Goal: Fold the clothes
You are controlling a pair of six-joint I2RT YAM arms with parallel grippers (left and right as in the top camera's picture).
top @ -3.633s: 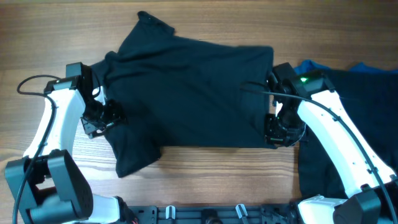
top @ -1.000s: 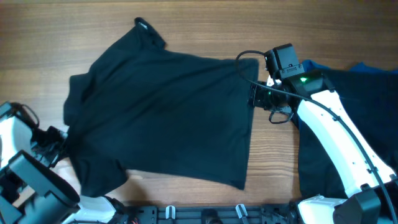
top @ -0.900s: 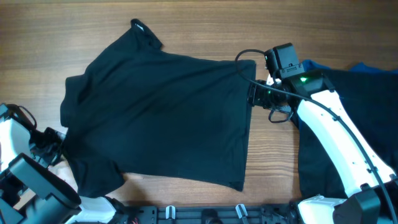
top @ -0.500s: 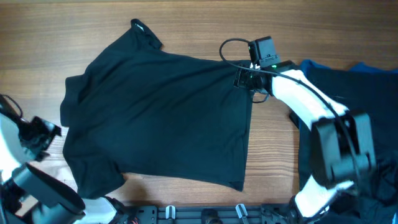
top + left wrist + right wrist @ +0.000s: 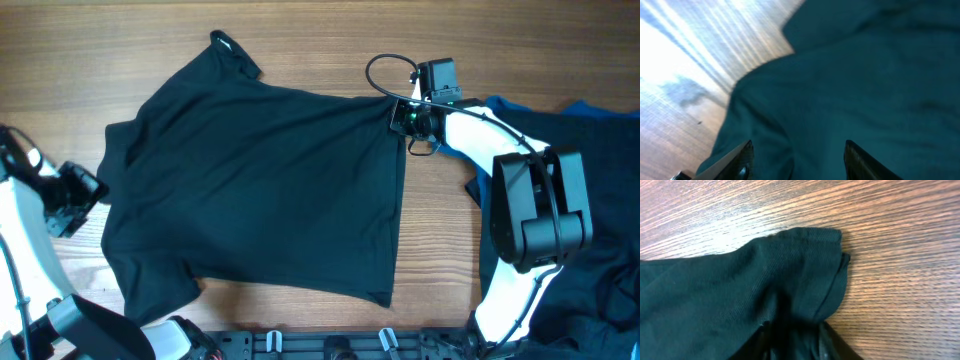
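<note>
The clothes being folded are a black collared shirt (image 5: 260, 180), spread flat on the wooden table with its collar (image 5: 232, 55) at the far left. My left gripper (image 5: 85, 192) hovers at the shirt's left sleeve edge. In the left wrist view it (image 5: 797, 161) is open over the dark fabric (image 5: 865, 75), holding nothing. My right gripper (image 5: 403, 117) sits at the shirt's far right corner. In the right wrist view its jaws (image 5: 794, 347) are slightly open, with the folded hem corner (image 5: 810, 270) bunched between them.
A heap of other garments, blue (image 5: 505, 105) and dark (image 5: 600, 210), lies along the right side under the right arm. A black cable loop (image 5: 385, 68) rises behind the right wrist. The arm bases and a rail (image 5: 330, 345) line the near edge.
The left gripper closed a little and drew slightly away from the shirt's left side. The right gripper moved up along the shirt's right edge to its far corner and is closing there.
</note>
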